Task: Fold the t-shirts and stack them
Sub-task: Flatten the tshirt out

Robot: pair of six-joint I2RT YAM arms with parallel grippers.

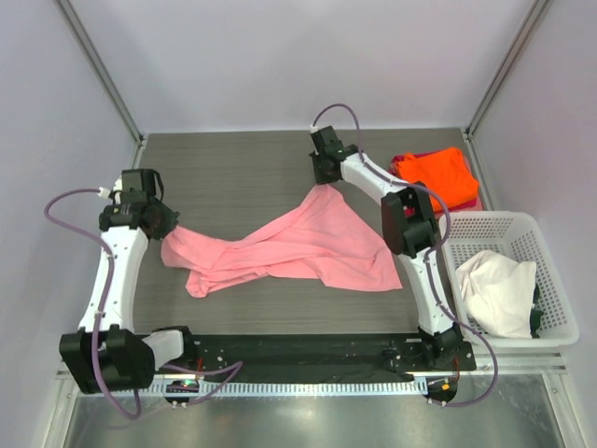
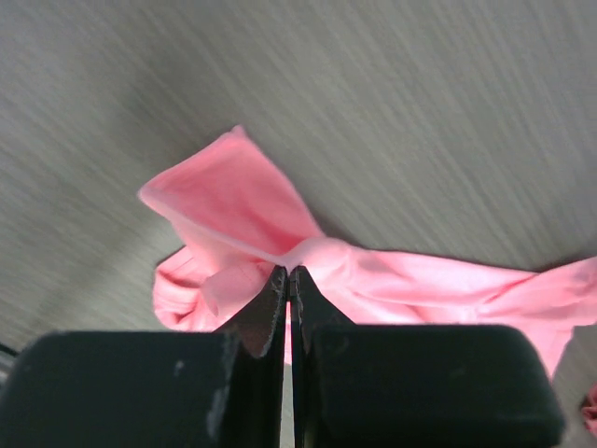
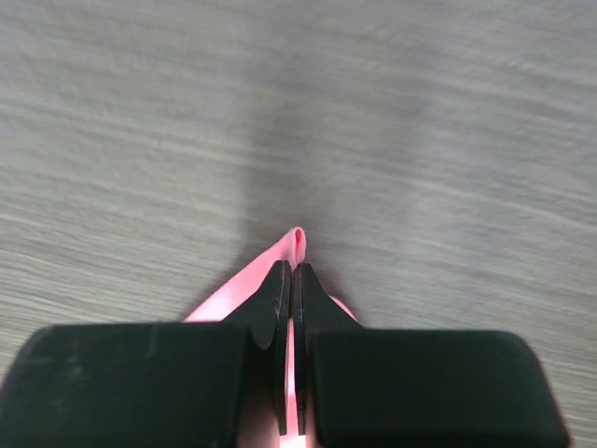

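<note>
The light pink t-shirt lies crumpled and stretched across the middle of the table. My left gripper is shut on its left end; in the left wrist view the pink cloth bunches just past my gripper. My right gripper is shut on the shirt's far right corner; a pink fold sticks out past my gripper in the right wrist view. The orange t-shirt lies folded on the magenta-red one at the back right. The cream-white t-shirt sits in the basket.
A white plastic lattice basket stands at the right edge of the table, beside my right arm. Grey walls close in the back and both sides.
</note>
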